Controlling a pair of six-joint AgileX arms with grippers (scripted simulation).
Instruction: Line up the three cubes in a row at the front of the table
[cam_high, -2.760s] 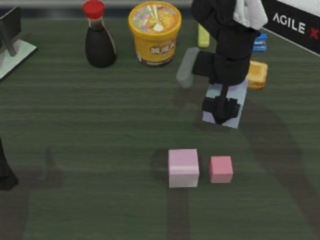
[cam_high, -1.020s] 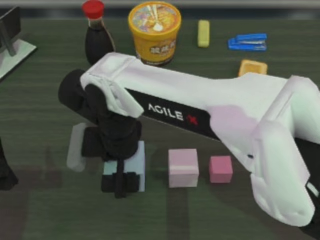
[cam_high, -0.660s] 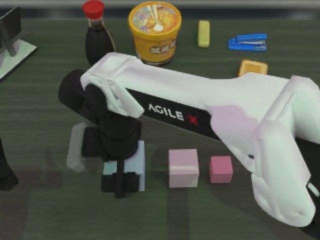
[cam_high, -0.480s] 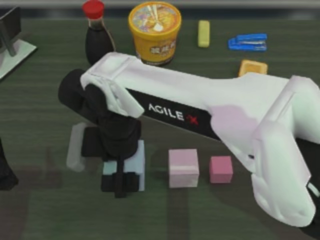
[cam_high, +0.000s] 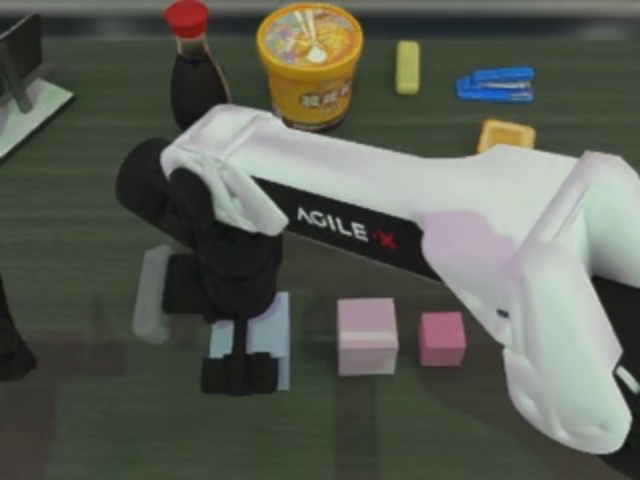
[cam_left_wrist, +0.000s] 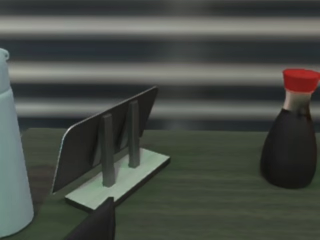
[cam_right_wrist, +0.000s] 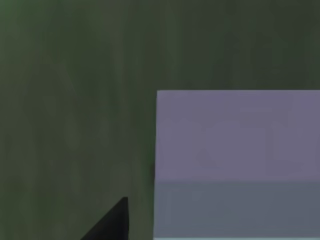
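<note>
Cubes stand in a line near the front of the dark green, wood-grained table (cam_high: 90, 180): the blue-grey cube (cam_high: 272, 335) on the left, the pale pink-white cube (cam_high: 367, 336) in the middle and the small bright pink cube (cam_high: 442, 338) on the right, each a little apart from the next. Along the back edge sit a soy sauce bottle (cam_high: 197, 75), a yellow noodle cup (cam_high: 309, 62), a yellow bar (cam_high: 406, 66), a blue stapler (cam_high: 495, 85) and an orange-brown block (cam_high: 503, 134); a tilted dark stand (cam_left_wrist: 107, 145) occupies the far left corner, with striped wall behind it. The right arm (cam_high: 400, 225) reaches across the table and covers much of the surface, and its wrist hides the left part of the blue-grey cube. The right gripper (cam_high: 238, 372) hangs at that cube's front edge; whether its fingers are spread or grip the cube cannot be told. The left gripper (cam_high: 10, 350) is cut off at the left edge.
</note>
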